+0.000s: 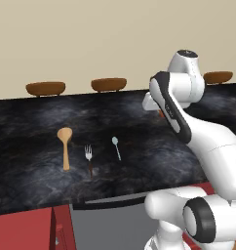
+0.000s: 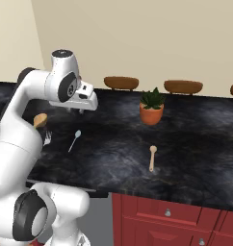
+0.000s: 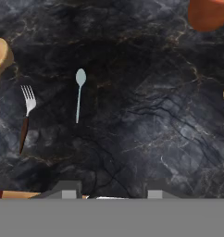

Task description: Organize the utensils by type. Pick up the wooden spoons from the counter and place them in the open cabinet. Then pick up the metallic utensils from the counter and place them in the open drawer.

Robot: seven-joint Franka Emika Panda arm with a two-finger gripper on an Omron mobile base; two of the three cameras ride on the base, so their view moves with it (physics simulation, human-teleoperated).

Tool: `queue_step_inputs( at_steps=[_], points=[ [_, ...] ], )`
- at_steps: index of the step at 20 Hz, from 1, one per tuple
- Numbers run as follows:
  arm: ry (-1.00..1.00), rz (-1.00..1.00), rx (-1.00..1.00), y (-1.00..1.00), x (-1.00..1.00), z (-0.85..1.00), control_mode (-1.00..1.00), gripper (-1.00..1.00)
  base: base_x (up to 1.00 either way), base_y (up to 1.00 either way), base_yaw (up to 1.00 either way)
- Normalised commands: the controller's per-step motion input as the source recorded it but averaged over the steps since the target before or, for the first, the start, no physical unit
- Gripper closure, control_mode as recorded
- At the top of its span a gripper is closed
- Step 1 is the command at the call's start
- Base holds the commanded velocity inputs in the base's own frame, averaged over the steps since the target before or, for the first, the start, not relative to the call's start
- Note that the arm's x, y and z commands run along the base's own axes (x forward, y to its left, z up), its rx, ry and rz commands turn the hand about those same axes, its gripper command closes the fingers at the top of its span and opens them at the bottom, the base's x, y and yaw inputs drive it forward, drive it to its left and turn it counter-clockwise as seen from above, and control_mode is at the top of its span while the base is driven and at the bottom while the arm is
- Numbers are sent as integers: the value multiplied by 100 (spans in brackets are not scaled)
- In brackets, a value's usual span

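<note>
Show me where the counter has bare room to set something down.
The widest bare patch of the counter lies between the teaspoon and the second wooden spoon, in front of the potted plant. It is crowded at the left, where wooden spoon, fork and teaspoon lie side by side.

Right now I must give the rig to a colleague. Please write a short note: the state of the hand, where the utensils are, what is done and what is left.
Hand: hangs over the counter, nothing held; the jaws are open.
On the counter, side by side: large wooden spoon, fork, teaspoon.
A second, smaller wooden spoon lies apart, in front of the potted plant.
Done: nothing; every utensil is still on the counter.
Left: both wooden spoons to the cabinet, then fork and teaspoon to the drawer.
</note>
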Motion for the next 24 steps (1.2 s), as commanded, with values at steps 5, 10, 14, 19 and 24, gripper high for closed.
queue_step_inputs(
  at_steps=[5, 10, 14, 19, 24],
  points=[
    [0, 0, 0, 0, 0, 0, -100, -100, 0, 0, 0],
    [-7, -1, 0, -8, -13, -5, -100, -100, 0, 0, 0],
    [0, 0, -2, -49, -11, -33, -100, -100, 0, 0, 0],
    [1, 0, 0, -81, -10, -43, -100, -100, 0, 0, 0],
    [7, 2, -1, -67, -2, -39, -100, -100, 0, 0, 0]
  ],
)
